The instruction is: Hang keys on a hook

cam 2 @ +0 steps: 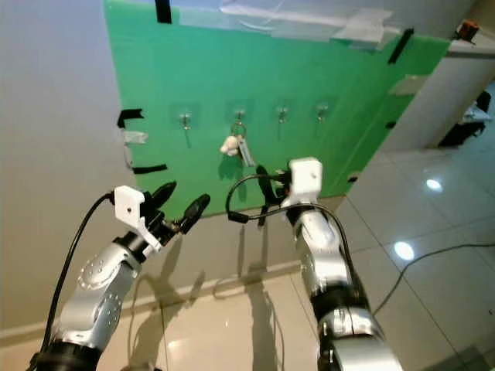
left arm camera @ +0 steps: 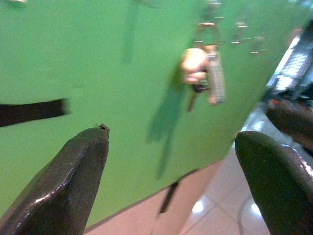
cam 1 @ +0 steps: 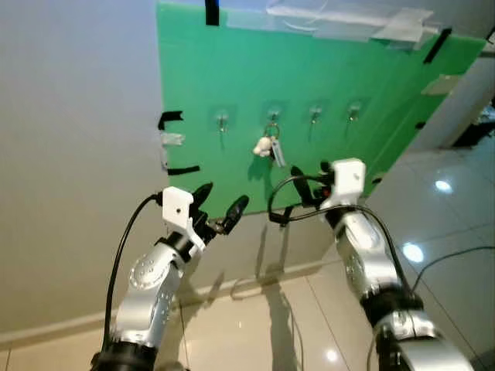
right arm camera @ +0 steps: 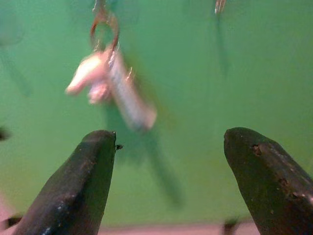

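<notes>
Keys [cam 1: 267, 147] hung from the second hook [cam 1: 272, 117] from the left in a row of four on the green board [cam 1: 325, 77] fixed to the wall. The ring sat on the hook, and a pale fob and metal tag dangled below it, long axis roughly vertical. In the right wrist view they were blurred, so possibly swinging; cannot confirm.

Right gripper [cam 1: 311, 184] was the nearer one: below the keys and slightly to their right, close to the board, fingers spread wide and holding nothing. Seen along its fingers, the keys [right arm camera: 110, 83] lay above and toward one finger, apart from both.

Left gripper [cam 1: 220, 207] was lower and further left, also wide open and empty.

Judgement: keys appeared already hung; the remaining move would be a clear retreat without snagging the fob.
</notes>
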Robot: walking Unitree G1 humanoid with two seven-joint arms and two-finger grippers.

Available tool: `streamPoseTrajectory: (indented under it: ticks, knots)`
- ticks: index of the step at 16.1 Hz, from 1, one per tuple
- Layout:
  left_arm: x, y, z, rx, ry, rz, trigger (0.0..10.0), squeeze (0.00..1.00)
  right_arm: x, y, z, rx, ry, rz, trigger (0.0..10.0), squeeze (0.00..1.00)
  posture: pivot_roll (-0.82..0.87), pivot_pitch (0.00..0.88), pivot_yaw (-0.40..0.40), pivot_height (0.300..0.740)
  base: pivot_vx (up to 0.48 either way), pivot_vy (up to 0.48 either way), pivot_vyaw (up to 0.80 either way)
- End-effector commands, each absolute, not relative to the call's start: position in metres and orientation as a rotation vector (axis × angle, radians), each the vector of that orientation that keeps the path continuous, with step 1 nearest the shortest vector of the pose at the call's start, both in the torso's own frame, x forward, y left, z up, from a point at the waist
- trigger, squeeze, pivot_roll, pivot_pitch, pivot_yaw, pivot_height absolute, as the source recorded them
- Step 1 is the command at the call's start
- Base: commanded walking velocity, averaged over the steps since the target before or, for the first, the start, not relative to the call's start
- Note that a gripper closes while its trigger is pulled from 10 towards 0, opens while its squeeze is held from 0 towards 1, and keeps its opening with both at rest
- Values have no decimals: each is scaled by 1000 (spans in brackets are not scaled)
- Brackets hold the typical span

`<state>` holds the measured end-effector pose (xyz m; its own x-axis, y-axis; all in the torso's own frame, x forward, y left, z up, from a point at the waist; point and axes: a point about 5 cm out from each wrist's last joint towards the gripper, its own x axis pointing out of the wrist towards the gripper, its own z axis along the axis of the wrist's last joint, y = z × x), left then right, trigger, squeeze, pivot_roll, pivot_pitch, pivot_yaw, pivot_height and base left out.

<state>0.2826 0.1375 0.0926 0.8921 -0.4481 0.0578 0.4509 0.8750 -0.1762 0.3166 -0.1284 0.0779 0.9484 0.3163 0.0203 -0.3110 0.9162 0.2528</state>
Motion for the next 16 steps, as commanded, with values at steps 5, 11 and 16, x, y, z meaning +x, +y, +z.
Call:
streamPoseTrajectory:
  ticks: [5, 11, 16]
  knots:
    - [269, 165, 86, -163, 58, -366, 10000, 0, 270, -142, 55, 222, 67, 305, 10000, 0, 91, 0, -52, 740, 0, 0, 0]
    - [246, 176, 75, -41, 159, -242, 10000, 0, 221, -160, 35, 142, 182, 192, 10000, 0, 40, 0, -9, 740, 0, 0, 0]
    - [244, 171, 74, -105, 154, -255, 10000, 0, 219, -169, 35, 137, 226, 138, 10000, 0, 15, 0, -6, 740, 0, 0, 0]
